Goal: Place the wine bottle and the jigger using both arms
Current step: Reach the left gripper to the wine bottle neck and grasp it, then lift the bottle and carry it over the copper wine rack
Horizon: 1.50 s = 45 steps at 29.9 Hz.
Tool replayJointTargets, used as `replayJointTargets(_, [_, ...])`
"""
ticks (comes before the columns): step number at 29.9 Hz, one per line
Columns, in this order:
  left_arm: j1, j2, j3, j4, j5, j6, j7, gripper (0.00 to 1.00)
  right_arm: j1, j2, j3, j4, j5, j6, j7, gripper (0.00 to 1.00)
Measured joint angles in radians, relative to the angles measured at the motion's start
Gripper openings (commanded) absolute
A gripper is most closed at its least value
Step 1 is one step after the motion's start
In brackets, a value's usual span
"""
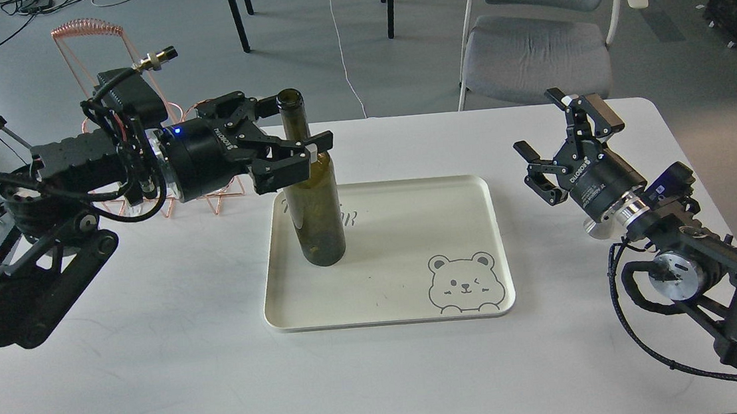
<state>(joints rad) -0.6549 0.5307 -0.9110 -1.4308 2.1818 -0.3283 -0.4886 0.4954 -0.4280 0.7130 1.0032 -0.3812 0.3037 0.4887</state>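
Left gripper sits at the neck of the wine bottle, its fingers spread to either side of the glass; whether the pads actually touch the neck cannot be confirmed from the head view.

Surface and room: a white table fills most of the view, on a grey floor. An office chair with grey cushions stands beyond the far edge, with dark furniture legs and loose cables further back. A copper wire rack stands at the far left of the table, largely hidden behind the left arm.

A cream tray with a bear drawing in its near right corner lies at the table's centre. The wine bottle stands upright in the tray's left part, its base on the tray floor, uncorked and without a label.

Right gripper hovers above the table to the right of the tray, well apart from it, fingers splayed wide and holding nothing.

Jigger: not identifiable anywhere in the view. Faint lettering on the tray behind the bottle is unreadable. Both arms are cut off at the frame edges.
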Motion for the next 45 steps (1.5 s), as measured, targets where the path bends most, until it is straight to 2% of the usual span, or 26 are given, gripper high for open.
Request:
replayJointTargets(2, [-0.013,-0.004,0.013,0.011,0.000,0.000,0.000,0.91,0.000,0.000,0.001,0.000,0.000,0.000,0.000,0.99])
replayJointTargets(6, [-0.021,-0.008,0.022,0.019,0.000,0.001,0.000,0.77,0.000,0.000,0.002,0.000,0.001,-0.001,0.000,0.99])
replayJointTargets(9, [-0.021,-0.012,0.023,0.021,0.000,0.001,0.000,0.62,0.000,0.000,0.002,0.000,0.001,-0.001,0.000,0.99])
replayJointTargets(11, [-0.022,-0.013,0.023,0.022,0.000,0.001,0.000,0.44,0.000,0.000,0.002,0.000,0.001,-0.001,0.000,0.99])
replayJointTargets(13, [-0.023,-0.014,0.023,0.023,0.000,0.002,0.000,0.19,0.000,0.000,0.002,0.000,0.001,-0.002,0.000,0.99])
replayJointTargets(14, [-0.023,-0.014,0.023,0.023,0.000,0.003,0.000,0.14,0.000,0.000,0.002,0.000,0.001,-0.002,0.000,0.99])
replayJointTargets(20, [-0.027,-0.014,0.023,0.023,0.000,0.008,0.000,0.08,0.000,0.001,0.002,0.000,0.001,-0.004,0.000,0.99])
replayJointTargets(27, [-0.045,-0.014,0.021,0.021,0.000,0.008,0.000,0.06,0.000,0.002,0.003,0.000,0.000,-0.005,0.000,0.99])
replayJointTargets(35, [-0.170,0.018,0.019,0.021,-0.033,0.007,0.000,0.07,0.000,0.002,0.003,0.000,-0.001,-0.006,0.000,0.99])
replayJointTargets(38, [-0.226,0.052,0.020,0.052,-0.059,-0.001,0.000,0.07,0.000,0.002,0.002,0.000,-0.001,-0.006,0.000,0.99])
replayJointTargets(45, [-0.360,0.146,0.023,0.208,-0.114,-0.008,0.000,0.08,-0.001,0.002,0.002,0.000,-0.001,-0.006,0.000,0.99])
